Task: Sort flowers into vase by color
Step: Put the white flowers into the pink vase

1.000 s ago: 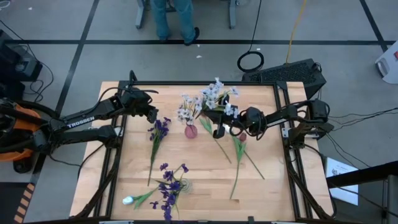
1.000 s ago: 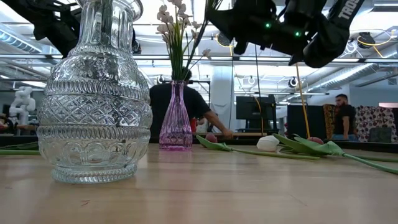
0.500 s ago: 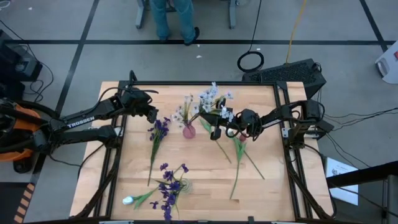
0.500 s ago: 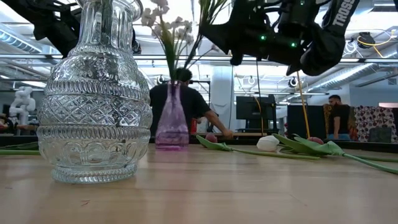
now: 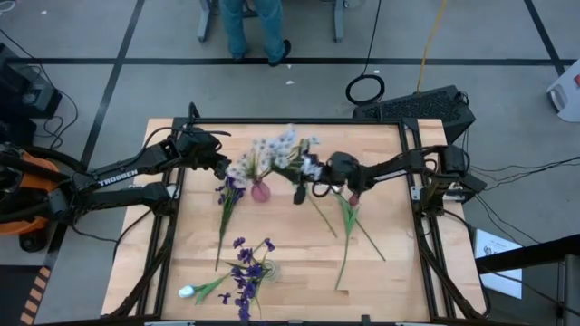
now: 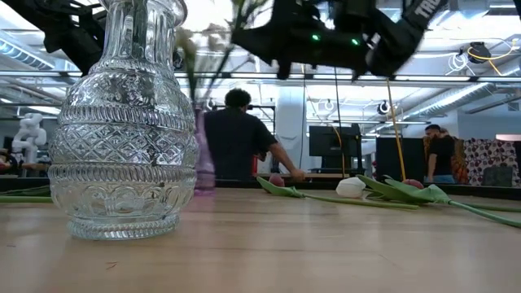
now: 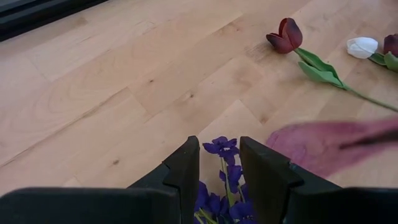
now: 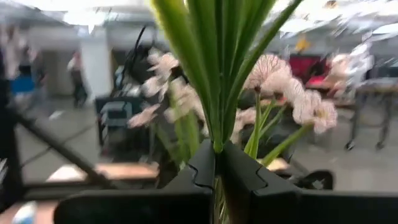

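Lavender-white flowers (image 5: 272,149) clamped upright in right gripper (image 5: 304,174), just right of pink vase (image 5: 260,191) at frame centre; left gripper (image 5: 220,166) apart.

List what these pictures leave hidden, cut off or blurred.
- Pink vase, low view: motion-blurred and partly behind the clear glass vase; whether it stands upright is unclear.
- Pink vase, left wrist view: only a smear.
- Pale flowers, right wrist view: blurred; the right tool is shut on their stems, whose lower ends are hidden.
- Purple flower, left wrist view: its stem is cut off by the edge between the left tool fingers.
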